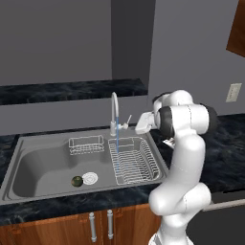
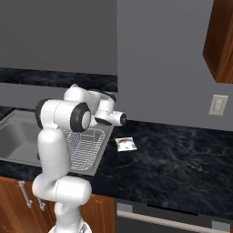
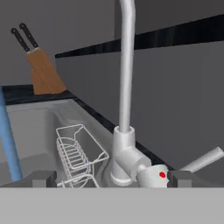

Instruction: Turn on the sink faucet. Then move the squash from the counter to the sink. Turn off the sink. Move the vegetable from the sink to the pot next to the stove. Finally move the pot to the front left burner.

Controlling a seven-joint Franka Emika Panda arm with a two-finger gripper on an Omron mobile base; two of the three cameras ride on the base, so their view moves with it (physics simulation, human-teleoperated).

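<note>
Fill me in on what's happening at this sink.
The white robot arm has its open two-finger gripper at the base of the tall silver gooseneck faucet, close to the small lever handle. A blue stream of water runs from the spout. The small dark green squash sits in the grey steel sink beside the round drain.

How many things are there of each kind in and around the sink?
Squash: 1
Wire racks: 2
Faucet: 1
Knife block: 1
Small packet on the counter: 1
Total: 6
</note>
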